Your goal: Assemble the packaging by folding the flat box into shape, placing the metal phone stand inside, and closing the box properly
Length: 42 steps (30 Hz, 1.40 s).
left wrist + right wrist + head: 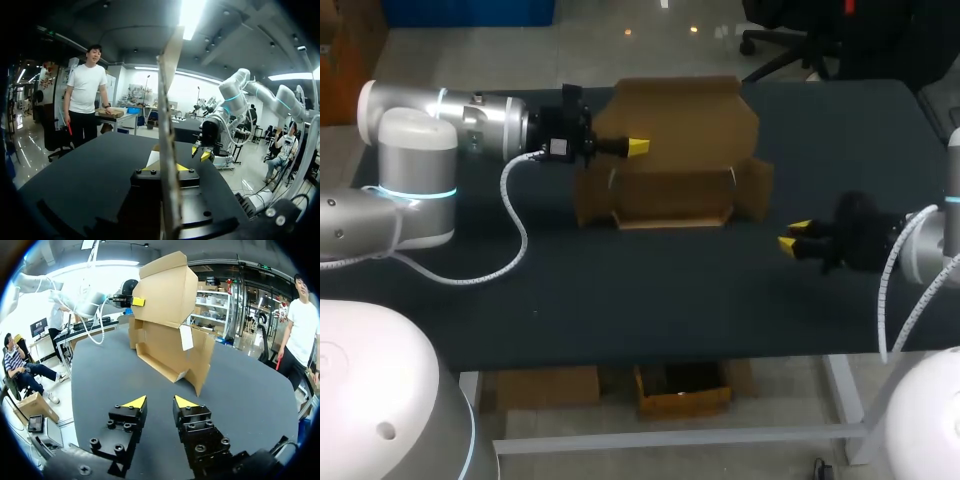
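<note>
Box [675, 190] half-folded on the table [620, 290], its raised lid [690, 115] apparently pinched in the left gripper [635, 148] at box's left, right gripper [793, 234] spread empty well right of box; risk: one-sided pull skews the base or the lid slips out.

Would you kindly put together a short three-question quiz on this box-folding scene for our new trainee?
1. True or false: the right gripper touches the cardboard box.
2. Multiple choice: the left gripper is shut on the box's A) raised lid, B) front wall, C) right side flap.
3. Fill in: the right gripper's fingers stand ____ (open or shut).

Key: 1 false; 2 A; 3 open.
</note>
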Motion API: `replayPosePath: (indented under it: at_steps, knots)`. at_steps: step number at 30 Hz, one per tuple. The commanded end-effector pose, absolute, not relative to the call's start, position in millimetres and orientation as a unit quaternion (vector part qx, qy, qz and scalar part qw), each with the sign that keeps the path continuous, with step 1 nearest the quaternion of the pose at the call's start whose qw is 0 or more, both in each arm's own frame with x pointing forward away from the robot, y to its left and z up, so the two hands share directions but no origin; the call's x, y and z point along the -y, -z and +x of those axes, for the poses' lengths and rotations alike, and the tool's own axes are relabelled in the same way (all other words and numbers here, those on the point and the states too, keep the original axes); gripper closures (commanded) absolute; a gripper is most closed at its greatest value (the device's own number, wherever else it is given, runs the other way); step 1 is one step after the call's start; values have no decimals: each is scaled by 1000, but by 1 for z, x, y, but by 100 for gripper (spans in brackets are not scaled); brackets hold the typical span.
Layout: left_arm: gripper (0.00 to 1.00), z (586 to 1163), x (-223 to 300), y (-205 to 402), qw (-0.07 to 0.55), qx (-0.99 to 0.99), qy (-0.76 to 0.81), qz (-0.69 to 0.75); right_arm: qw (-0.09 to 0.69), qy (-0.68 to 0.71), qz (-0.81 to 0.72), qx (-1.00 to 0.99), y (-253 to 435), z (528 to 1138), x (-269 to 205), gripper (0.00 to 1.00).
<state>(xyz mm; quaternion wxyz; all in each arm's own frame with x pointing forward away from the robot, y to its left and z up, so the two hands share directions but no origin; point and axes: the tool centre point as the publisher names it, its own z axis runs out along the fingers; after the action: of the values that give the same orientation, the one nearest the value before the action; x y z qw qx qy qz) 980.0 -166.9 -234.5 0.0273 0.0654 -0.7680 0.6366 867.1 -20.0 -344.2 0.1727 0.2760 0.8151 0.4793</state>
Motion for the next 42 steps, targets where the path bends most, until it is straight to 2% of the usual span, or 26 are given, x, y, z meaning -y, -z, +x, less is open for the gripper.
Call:
replayPosePath:
  at_steps: [1, 6, 10, 19, 27, 30, 40, 42]
  knots:
    - [100, 981, 166, 239, 28, 769, -636, 64, 167, -472, 273, -821, 342, 869, 27, 57]
    - [100, 981, 166, 239, 28, 769, -636, 64, 165, -465, 271, -826, 345, 877, 36, 51]
    - [100, 981, 166, 239, 28, 769, -636, 64, 166, -460, 269, -830, 346, 888, 41, 38]
    - [100, 981, 166, 239, 28, 769, -636, 64, 161, -456, 263, -835, 355, 921, 44, 29]
    - [100, 981, 166, 239, 28, 769, -636, 64, 147, -460, 254, -838, 363, 950, 34, 30]
    - [100, 981, 166, 239, 28, 769, -636, 64, 144, -461, 255, -838, 366, 960, 32, 34]
    - [100, 981, 166, 239, 28, 769, -636, 64, 133, -472, 259, -832, 373, 986, 18, 38]
    - [100, 981, 166, 239, 28, 769, -636, 64, 131, -473, 260, -832, 373, 989, 15, 41]
